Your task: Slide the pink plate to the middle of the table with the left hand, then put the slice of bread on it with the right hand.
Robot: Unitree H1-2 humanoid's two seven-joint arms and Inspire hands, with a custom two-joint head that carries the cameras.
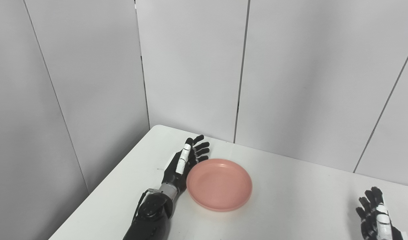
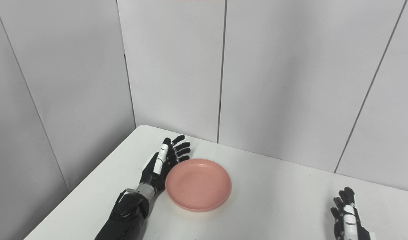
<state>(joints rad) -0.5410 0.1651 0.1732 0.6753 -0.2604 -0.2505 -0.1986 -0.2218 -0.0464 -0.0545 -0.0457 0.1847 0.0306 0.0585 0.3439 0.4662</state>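
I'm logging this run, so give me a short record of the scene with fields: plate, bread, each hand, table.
plate: pink plate, empty, left of the table's middle
bread: not in view
left hand: left hand open, fingers straight, edge-on against the plate's left rim
right hand: right hand open, holding nothing, at the lower right edge of the picture, apart from the plate
table: white table

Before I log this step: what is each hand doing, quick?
Left hand: open, fingers straight, against the plate's left rim, holding nothing.
Right hand: open, holding nothing, at the lower right.
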